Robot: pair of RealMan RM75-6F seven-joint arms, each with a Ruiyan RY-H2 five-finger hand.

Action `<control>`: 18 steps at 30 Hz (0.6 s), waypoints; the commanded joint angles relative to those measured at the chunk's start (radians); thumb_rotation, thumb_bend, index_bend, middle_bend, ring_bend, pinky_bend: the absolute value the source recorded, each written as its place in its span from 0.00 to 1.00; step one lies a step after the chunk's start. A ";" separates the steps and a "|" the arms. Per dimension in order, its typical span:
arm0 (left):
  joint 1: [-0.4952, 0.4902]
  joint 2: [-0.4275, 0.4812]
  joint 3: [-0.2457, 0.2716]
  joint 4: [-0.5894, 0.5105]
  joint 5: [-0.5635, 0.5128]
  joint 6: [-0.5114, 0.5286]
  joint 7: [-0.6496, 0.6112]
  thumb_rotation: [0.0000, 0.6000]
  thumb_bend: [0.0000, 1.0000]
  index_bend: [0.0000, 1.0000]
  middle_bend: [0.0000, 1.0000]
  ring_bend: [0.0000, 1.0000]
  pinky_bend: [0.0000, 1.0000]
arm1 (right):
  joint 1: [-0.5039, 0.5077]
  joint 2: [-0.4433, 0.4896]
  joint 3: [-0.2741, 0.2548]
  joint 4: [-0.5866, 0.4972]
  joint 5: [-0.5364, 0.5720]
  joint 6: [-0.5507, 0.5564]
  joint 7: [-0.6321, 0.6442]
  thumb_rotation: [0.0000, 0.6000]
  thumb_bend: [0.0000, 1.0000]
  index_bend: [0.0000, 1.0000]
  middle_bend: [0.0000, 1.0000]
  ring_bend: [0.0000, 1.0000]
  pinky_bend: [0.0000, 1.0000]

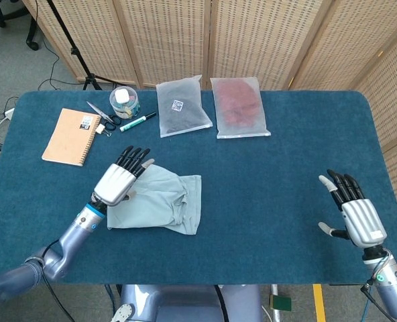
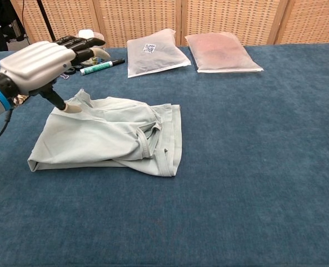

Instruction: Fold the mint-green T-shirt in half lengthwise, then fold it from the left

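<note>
**Mint-green T-shirt bunched at table's left-centre, notebook and bags beyond**

Mint-green T-shirt (image 1: 159, 206) lies crumpled and folded on the blue table (image 1: 286, 168). At its 10 o'clock corner hovers the left hand (image 1: 120, 181), fingers extended and close together, holding nothing; the thumb tip meets the cloth in the chest view. Right hand (image 1: 355, 215) is well apart at 3 o'clock, fingers spread. At 12 o'clock lie a dark bag (image 1: 182, 106) and a red bag (image 1: 239, 106); at 11, a marker (image 1: 137, 121), jar (image 1: 125, 102) and notebook (image 1: 71, 136).

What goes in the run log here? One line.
left hand open, over T-shirt's left edge | right hand open, idle | mint-green T-shirt folded on table
</note>
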 commanded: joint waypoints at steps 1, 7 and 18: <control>0.043 0.037 0.014 0.026 -0.023 0.004 -0.070 1.00 0.05 0.00 0.00 0.00 0.00 | 0.000 -0.001 -0.001 -0.003 -0.002 0.000 -0.004 1.00 0.05 0.00 0.00 0.00 0.00; 0.139 0.093 0.050 0.049 -0.028 0.073 -0.176 1.00 0.05 0.00 0.00 0.00 0.00 | -0.001 -0.001 -0.005 -0.009 -0.009 0.002 -0.016 1.00 0.05 0.00 0.00 0.00 0.00; 0.379 0.277 0.068 -0.130 -0.097 0.259 -0.251 1.00 0.02 0.00 0.00 0.00 0.00 | -0.005 0.002 -0.012 -0.011 -0.025 0.014 -0.026 1.00 0.05 0.00 0.00 0.00 0.00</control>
